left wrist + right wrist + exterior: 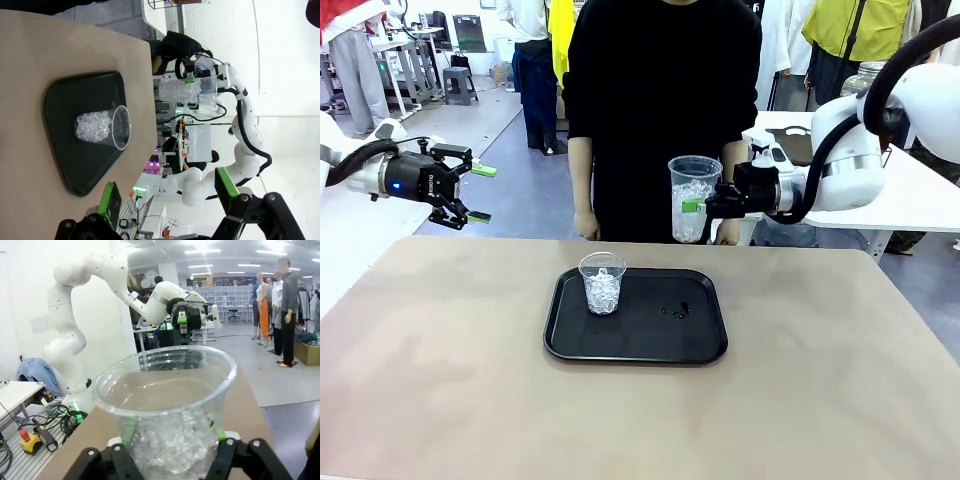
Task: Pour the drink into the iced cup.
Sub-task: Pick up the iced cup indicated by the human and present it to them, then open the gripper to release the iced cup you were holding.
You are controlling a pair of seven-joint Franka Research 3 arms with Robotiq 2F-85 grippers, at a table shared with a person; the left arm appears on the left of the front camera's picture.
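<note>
Tan table (440, 380), black tray (650, 345) at its centre. The tall clear cup (694, 198), filled with ice, hangs in the air over the table's far edge, behind the tray's right part. It is upright, long axis vertical, mouth up. The right gripper (696, 207) clamps it from the side, forearm roughly level, one finger on either wall.

The short clear cup (602, 283) of ice stands upright on the tray's left part, with dark specks (675, 311) to its right.

The left gripper (482, 194) hovers beyond the far-left corner, jaws spread, nothing between them.

A person (660, 100) stands at the far side.
</note>
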